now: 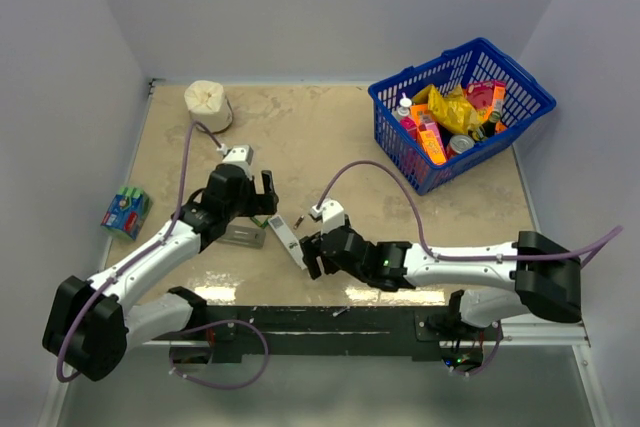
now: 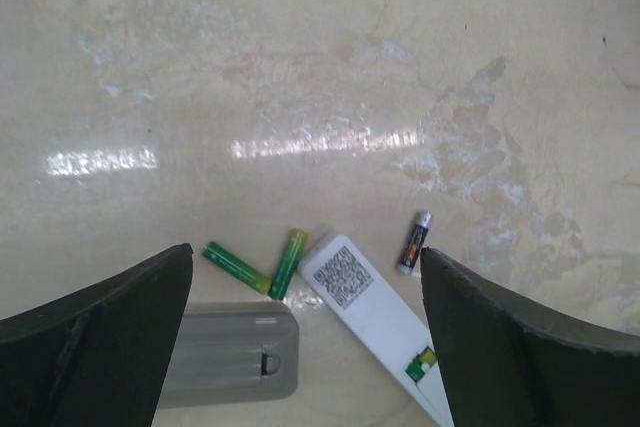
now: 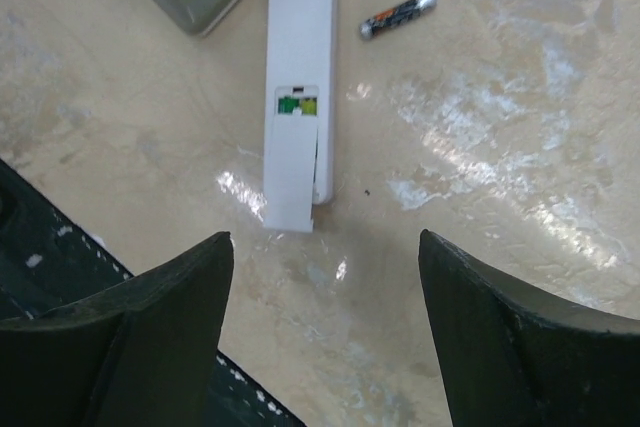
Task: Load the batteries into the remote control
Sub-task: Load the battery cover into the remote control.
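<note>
lying flat, the remote control (image 3: 300, 47) looks light, rigid and slick: pinch across its long edges; left tool (image 2: 305, 252) and right tool (image 3: 325, 240) both stand spread, empty.

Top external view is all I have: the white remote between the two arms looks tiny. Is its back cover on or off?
Observer: In the right wrist view the back cover is slid partway off the remote control, overhanging its end.
Operator: Anything inside?
Observer: Green shows in the uncovered opening; how many cells, I cannot tell.
Operator: Any loose batteries?
Observer: The left wrist view shows two green batteries lying in a V by the remote's other end, and a dark battery across from them.
</note>
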Robot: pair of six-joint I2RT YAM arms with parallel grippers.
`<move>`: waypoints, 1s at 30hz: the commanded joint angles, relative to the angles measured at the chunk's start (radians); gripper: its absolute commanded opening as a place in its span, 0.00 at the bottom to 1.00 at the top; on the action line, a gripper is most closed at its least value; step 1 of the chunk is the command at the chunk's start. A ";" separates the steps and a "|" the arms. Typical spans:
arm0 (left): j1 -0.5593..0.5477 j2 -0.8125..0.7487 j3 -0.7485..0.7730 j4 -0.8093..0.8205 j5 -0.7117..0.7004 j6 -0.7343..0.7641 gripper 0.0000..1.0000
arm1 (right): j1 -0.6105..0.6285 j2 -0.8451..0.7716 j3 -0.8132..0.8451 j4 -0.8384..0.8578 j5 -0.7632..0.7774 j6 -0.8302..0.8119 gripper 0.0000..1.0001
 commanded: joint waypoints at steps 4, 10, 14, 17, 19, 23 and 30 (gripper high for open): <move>-0.158 0.048 0.073 -0.206 0.049 -0.153 1.00 | -0.003 -0.018 -0.077 0.069 -0.134 -0.005 0.77; -0.233 0.094 0.076 -0.271 0.051 -0.233 0.95 | -0.013 0.005 -0.146 0.128 -0.154 0.025 0.75; -0.267 0.127 0.075 -0.285 0.060 -0.267 0.88 | -0.016 0.018 -0.172 0.168 -0.166 0.034 0.73; -0.294 0.150 0.076 -0.285 0.068 -0.286 0.81 | -0.019 0.028 -0.185 0.207 -0.184 0.042 0.71; -0.302 0.172 0.076 -0.279 0.072 -0.295 0.77 | -0.020 0.041 -0.186 0.218 -0.192 0.044 0.70; -0.319 0.198 0.078 -0.259 0.077 -0.304 0.69 | -0.020 0.060 -0.192 0.244 -0.195 0.047 0.68; -0.325 0.235 0.079 -0.230 0.082 -0.310 0.64 | -0.025 0.086 -0.185 0.264 -0.197 0.044 0.61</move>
